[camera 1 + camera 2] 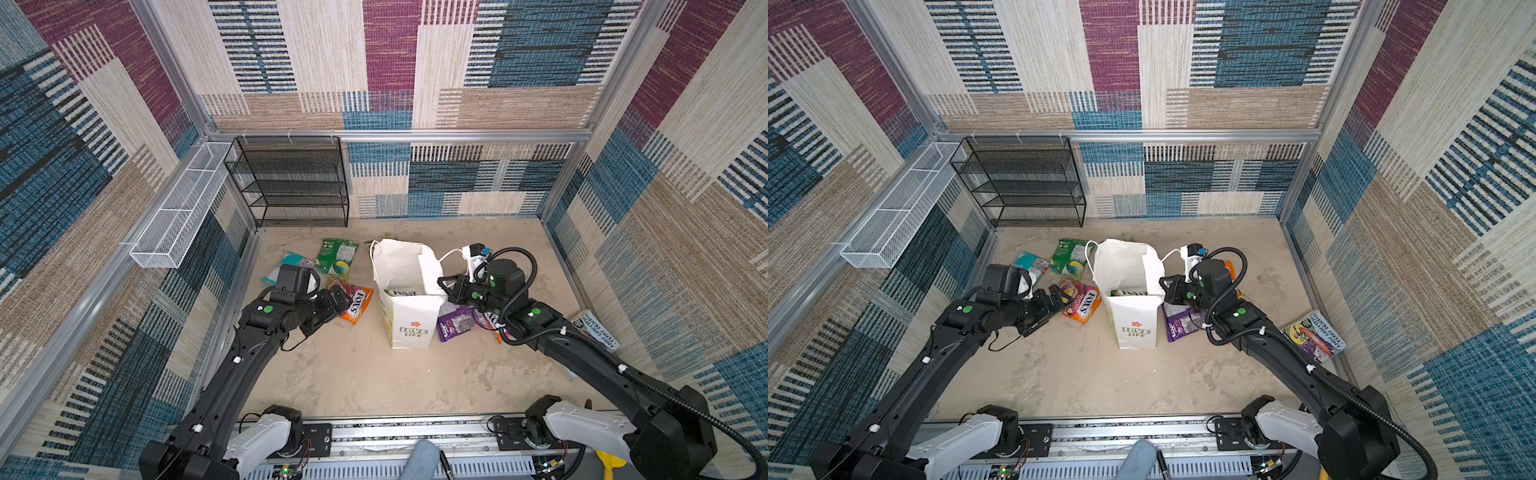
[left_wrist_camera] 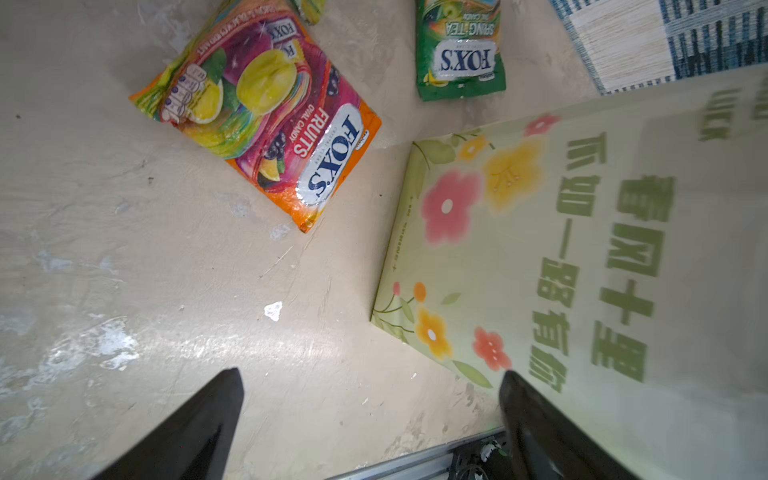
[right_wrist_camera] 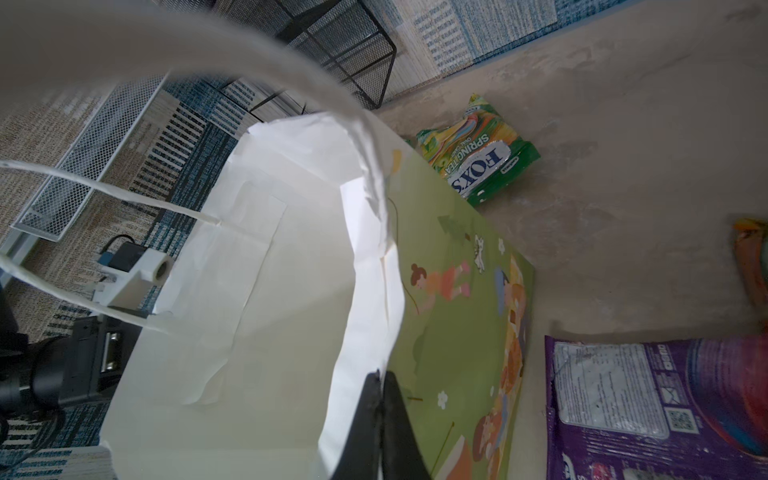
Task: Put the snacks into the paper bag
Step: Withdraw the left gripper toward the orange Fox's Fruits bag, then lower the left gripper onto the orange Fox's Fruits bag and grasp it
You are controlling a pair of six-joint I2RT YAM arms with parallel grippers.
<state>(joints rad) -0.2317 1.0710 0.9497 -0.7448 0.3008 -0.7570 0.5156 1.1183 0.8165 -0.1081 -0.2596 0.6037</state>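
A sandy, scuffed table (image 1: 353, 374) fills the floor of your pattern-walled cell in both top views. In its far left corner stands a black mesh rack (image 1: 291, 183). A long white mesh basket (image 1: 178, 216) is fixed to the left wall beside it.

Near the middle of the table the white paper bag (image 1: 409, 320) stands upright with its mouth open and its "LOVE LIFE" face toward you. One packet marked FOX'S (image 1: 401, 293) lies inside it. A book (image 1: 594, 330) lies flat at the right edge, partly under your right arm.

Other snacks lie on the table around the bag. To its left are three:
- an orange-pink packet (image 1: 356, 305), nearest the bag
- a green packet (image 1: 336, 255), farther back
- a teal packet (image 1: 293, 261), partly hidden behind your left wrist

Just beside the bag's right wall lies a purple packet (image 1: 457, 322), partly under your right arm. The right wrist view shows a green Spring Tea packet (image 3: 478, 162) behind the bag.

Your right claw (image 3: 378, 374) is clenched on the top edge of the bag's right wall, its fingers pressed together with the paper between them. Your left claw (image 2: 370, 374) is released, its fingers spread wide and holding nothing. It hangs over bare table, just beside the orange-pink packet and near the bag's flowered side.
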